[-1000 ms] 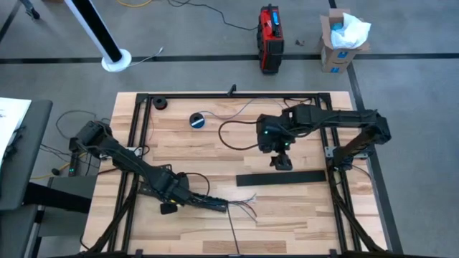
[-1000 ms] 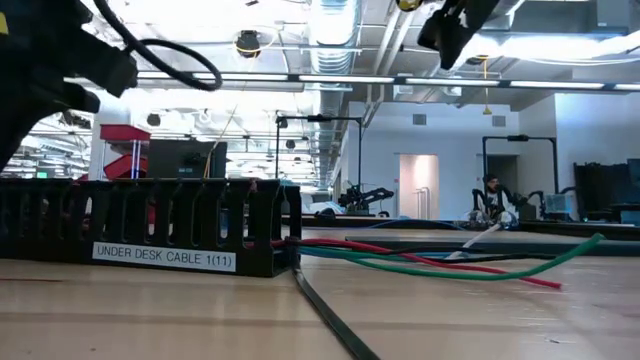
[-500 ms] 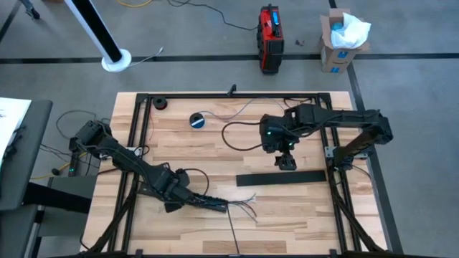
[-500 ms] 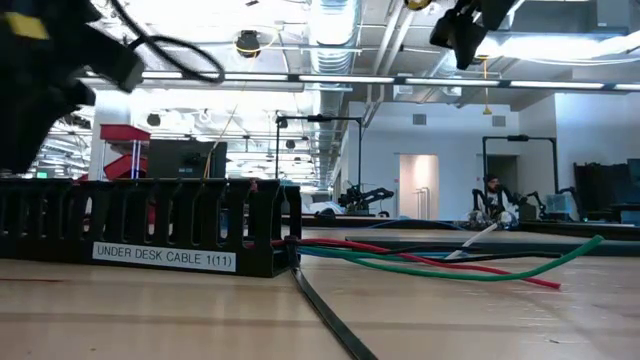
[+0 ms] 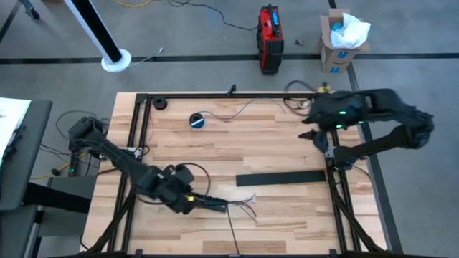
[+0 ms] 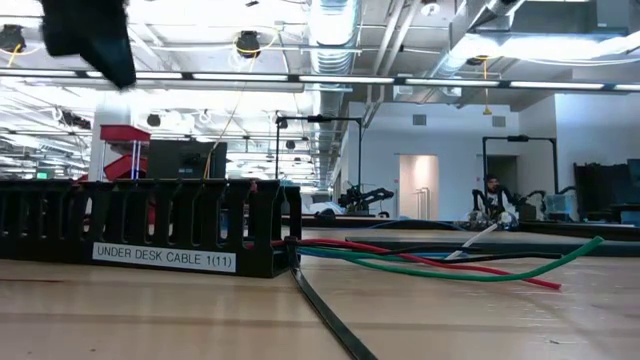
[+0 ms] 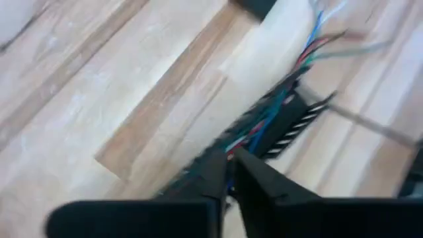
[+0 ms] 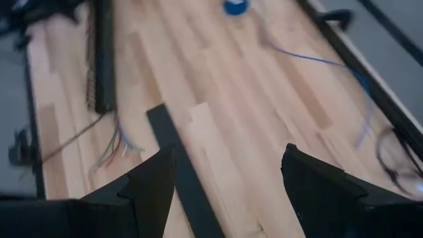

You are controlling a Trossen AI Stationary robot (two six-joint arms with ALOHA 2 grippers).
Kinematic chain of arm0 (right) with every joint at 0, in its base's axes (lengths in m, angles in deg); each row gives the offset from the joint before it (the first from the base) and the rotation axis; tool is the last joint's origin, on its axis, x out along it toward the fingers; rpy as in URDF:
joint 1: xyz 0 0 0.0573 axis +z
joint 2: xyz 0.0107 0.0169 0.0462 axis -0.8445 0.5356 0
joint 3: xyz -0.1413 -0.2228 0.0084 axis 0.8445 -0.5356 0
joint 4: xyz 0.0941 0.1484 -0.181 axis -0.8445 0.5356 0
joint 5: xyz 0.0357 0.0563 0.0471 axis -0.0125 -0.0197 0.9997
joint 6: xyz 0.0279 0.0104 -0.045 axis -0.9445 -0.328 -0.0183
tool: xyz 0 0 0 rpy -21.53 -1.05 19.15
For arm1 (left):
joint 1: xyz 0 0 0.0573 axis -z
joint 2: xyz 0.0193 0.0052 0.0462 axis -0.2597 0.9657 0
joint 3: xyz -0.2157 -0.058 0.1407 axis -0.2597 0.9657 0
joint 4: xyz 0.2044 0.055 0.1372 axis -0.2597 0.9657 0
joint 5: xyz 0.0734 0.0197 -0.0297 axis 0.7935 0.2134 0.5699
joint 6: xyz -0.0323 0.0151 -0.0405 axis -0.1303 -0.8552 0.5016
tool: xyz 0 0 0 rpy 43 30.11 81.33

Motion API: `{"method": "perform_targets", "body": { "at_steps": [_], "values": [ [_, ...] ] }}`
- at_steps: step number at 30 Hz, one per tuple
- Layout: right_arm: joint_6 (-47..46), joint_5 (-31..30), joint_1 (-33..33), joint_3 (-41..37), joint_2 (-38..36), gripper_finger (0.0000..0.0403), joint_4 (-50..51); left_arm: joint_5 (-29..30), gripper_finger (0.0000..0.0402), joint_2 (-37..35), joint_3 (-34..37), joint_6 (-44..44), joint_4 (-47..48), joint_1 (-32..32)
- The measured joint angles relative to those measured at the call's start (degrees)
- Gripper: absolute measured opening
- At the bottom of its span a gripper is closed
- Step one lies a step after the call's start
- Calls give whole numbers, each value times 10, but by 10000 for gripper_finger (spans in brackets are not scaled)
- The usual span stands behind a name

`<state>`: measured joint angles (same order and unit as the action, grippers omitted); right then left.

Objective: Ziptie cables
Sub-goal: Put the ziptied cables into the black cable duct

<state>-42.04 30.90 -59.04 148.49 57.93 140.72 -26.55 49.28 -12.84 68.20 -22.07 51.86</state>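
The cables [image 6: 430,262], thin red, green and dark wires, run through a black slotted duct [image 5: 209,204] near the table's front. Their loose ends [image 5: 247,208] fan out on the wood past the duct's right end. My left gripper [image 5: 189,201] hangs over the duct's middle, raised above it [image 6: 92,40], with its fingers shut [image 7: 230,162] and nothing between them. My right gripper [image 5: 317,137] is open [image 8: 228,155] at the table's right side, well clear of the cables. Another thin wire [image 5: 240,107] lies near the far edge.
A long flat black strip [image 5: 281,178] lies right of centre. At the far left of the table sit a small blue tape roll [image 5: 198,120] and a black round piece [image 5: 160,103]. A black frame [image 5: 237,94] borders the table.
My right gripper has left the table's middle, above the flat strip, going up and toward the right edge; it is gone from the low view. My left gripper has risen off the duct's middle and shifted a little toward the right. The cables and duct have stayed put.
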Motion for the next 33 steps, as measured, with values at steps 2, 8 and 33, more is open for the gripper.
{"method": "perform_targets", "body": {
  "at_steps": [2, 8, 33],
  "values": [
    [-47, -37, 19, 0, -12, 254, 13, 26, 6, -8, 2, 59, 1, 25],
    [-162, 12, 84, -100, -15, 212, 12, 46, 1, -9, 3, 139, -24, 71],
    [-35, -18, 266, -387, -70, 118, -593, -20, 0, 180, 3, 56, -310, 90]
  ]
}}
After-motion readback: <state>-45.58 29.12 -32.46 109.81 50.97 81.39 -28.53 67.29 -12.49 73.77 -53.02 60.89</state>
